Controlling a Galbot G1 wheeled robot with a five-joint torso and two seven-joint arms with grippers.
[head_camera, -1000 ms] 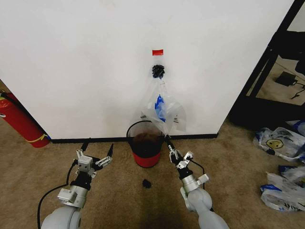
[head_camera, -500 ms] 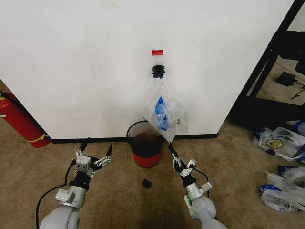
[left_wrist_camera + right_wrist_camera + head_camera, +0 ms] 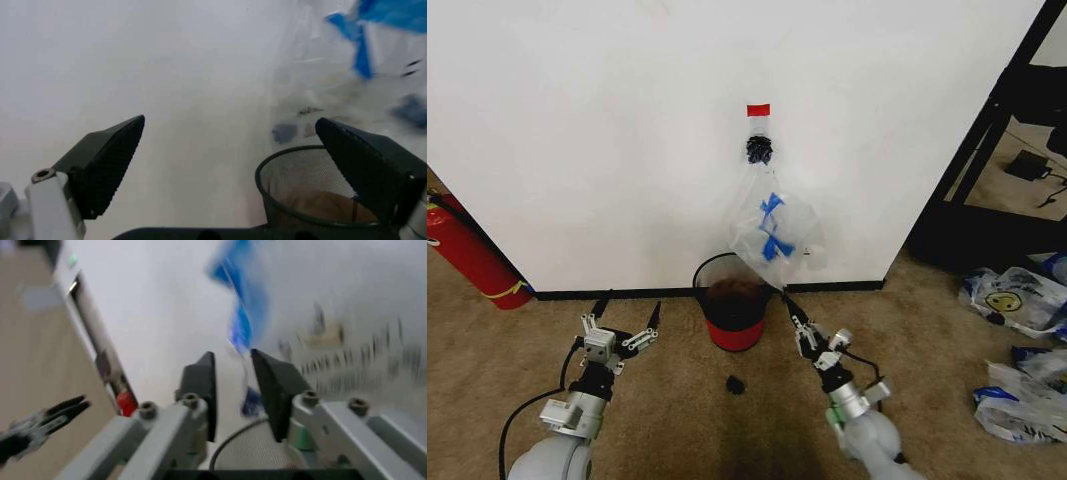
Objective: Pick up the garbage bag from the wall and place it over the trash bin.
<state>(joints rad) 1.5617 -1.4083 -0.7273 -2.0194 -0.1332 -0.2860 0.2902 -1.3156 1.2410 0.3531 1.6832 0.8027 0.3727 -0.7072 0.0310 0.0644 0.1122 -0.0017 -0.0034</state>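
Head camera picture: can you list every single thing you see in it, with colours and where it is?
wall: one, white, behind everything
tape: one strip, red, on the wall above the hook
hook: one, black, holding the bag
garbage bag: one, see-through white with blue print, hanging over the bin
trash bin: one, red with black mesh top, against the wall
fire extinguisher: one, red, far left
smiley bags: several, blue and white, on the carpet at right
left tool: one, open, left of the bin
right tool: one, nearly closed, beside the bin under the bag
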